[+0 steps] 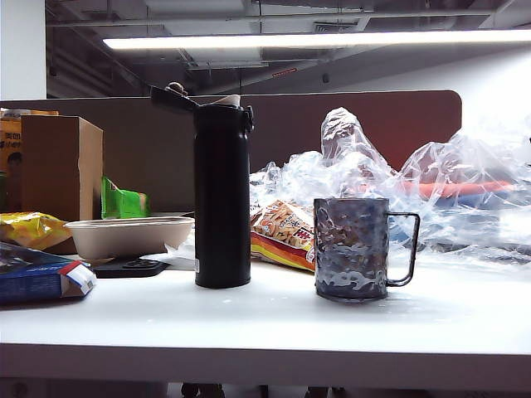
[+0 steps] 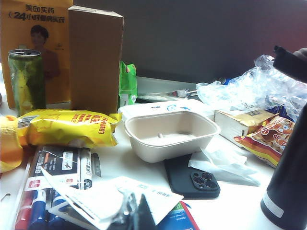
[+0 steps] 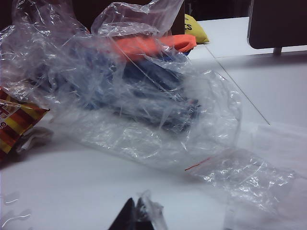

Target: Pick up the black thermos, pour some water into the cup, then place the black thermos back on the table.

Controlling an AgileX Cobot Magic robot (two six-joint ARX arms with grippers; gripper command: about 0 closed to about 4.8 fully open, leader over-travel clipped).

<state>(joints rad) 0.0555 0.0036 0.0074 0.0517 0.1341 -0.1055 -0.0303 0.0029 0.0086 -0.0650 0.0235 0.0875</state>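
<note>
Two grippers shut, holding nothing

Left gripper [image 2: 139,215] and right gripper [image 3: 132,218] show only dark tips, pressed together, low over the table [image 1: 274,319]. Black thermos [image 1: 221,195] stands lid-open beside the cup [image 1: 352,247], apart, with bare table in front. Beige tray-bowl [image 2: 168,134] looks empty.

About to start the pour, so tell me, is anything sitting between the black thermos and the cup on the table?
Nothing visible. The black thermos stands upright with its lid flipped open, the cup to its right, bare white table between them. A snack packet lies behind that gap, not in it. Neither gripper appears in the exterior view.
</note>
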